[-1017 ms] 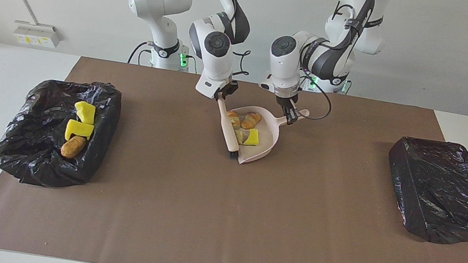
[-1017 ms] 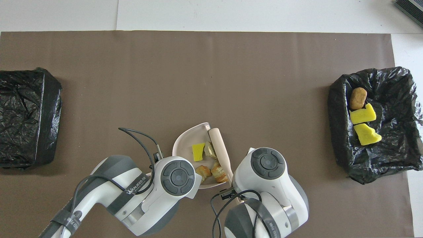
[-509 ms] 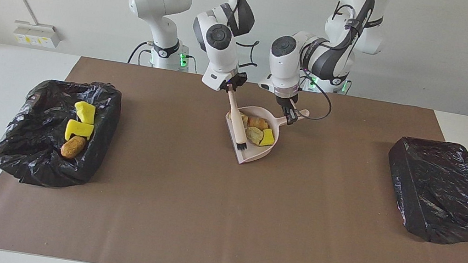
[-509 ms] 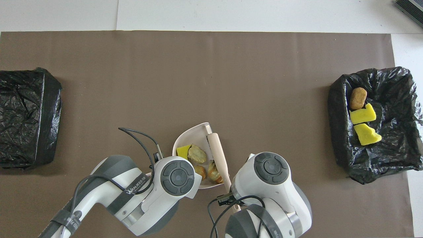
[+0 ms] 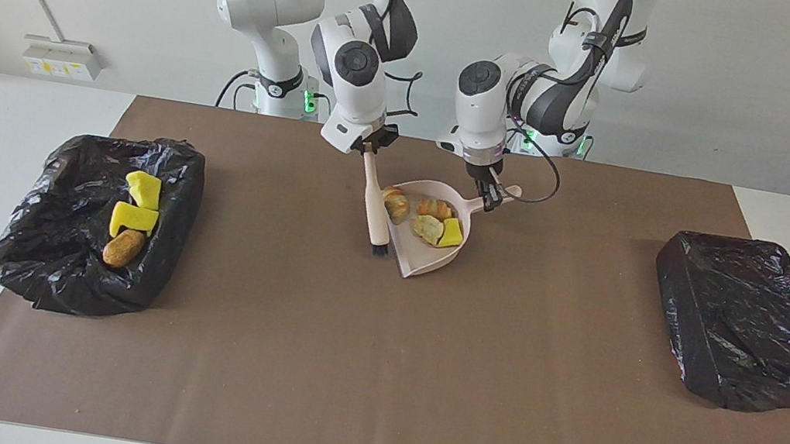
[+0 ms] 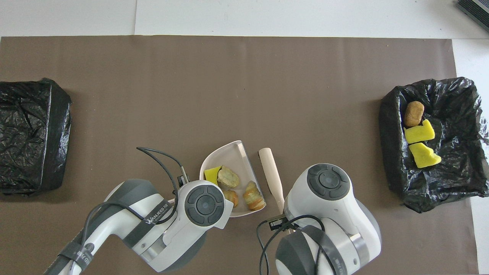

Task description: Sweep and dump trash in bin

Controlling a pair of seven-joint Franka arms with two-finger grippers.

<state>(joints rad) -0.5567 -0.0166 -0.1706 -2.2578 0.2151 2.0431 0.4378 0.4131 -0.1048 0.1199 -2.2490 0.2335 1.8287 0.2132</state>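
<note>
My left gripper (image 5: 490, 194) is shut on the handle of the pale pink dustpan (image 5: 431, 255), which sits on the brown mat close to the robots. Several trash lumps (image 5: 430, 228) lie in the pan (image 6: 226, 156): tan and orange chunks (image 6: 254, 191) and a yellow bit (image 6: 212, 174). My right gripper (image 5: 369, 151) is shut on the brush (image 5: 374, 207), which hangs beside the pan's open edge with its dark bristles down. The brush (image 6: 271, 172) is outside the pan. The open bin (image 5: 44, 264) at the right arm's end holds three trash pieces (image 5: 136, 215).
The open bin (image 6: 389, 152) is lined with a black bag. A second box wrapped in black bag (image 5: 740, 321) stands at the left arm's end (image 6: 26, 133). The brown mat (image 5: 372, 375) covers most of the table.
The brush swept through the pan, pushing the lumps deeper toward the handle, then swung out of it toward the right arm's end. The dustpan has stayed where it was.
</note>
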